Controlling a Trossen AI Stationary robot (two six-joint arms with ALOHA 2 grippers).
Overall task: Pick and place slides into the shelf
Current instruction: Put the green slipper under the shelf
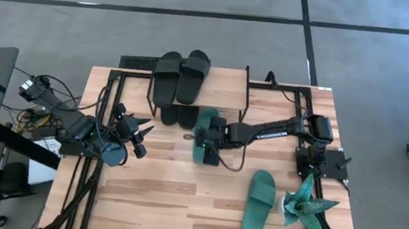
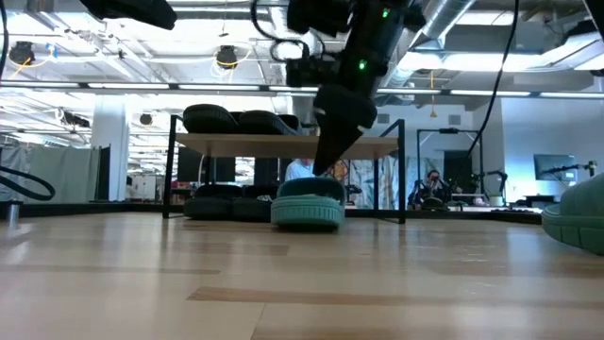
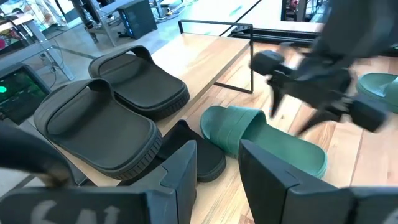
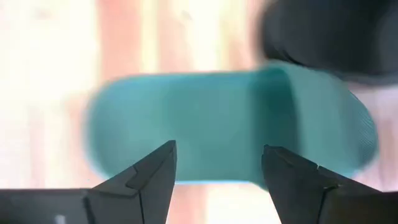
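Observation:
The shelf (image 1: 226, 83) stands at the table's far side. Two black slides (image 1: 180, 76) lie on its plank top (image 3: 205, 59), and two more black slides (image 1: 177, 116) lie on the table beneath it. One teal slide (image 1: 204, 133) rests sole-down on the table at the shelf's near edge (image 2: 308, 202). My right gripper (image 4: 219, 165) is open just above this slide, fingers spaced along its length. A second teal slide (image 1: 259, 202) lies near the table's right. My left gripper (image 3: 217, 174) is open and hovers left of the shelf (image 1: 141, 135). My right gripper comes at the teal slide (image 4: 230, 124) from above, slanting down from the table's right, fingers spread along its length. The slide lies flat on the table. The fingertips (image 2: 326, 165) do not touch its top.
A spiky teal paper plant (image 1: 304, 201) stands at the table's right edge beside the second teal slide. Black metal frames line both table sides (image 1: 109, 90). Bare wood lies in the table's near middle (image 1: 182, 195). A monitor and cables sit off the table's left.

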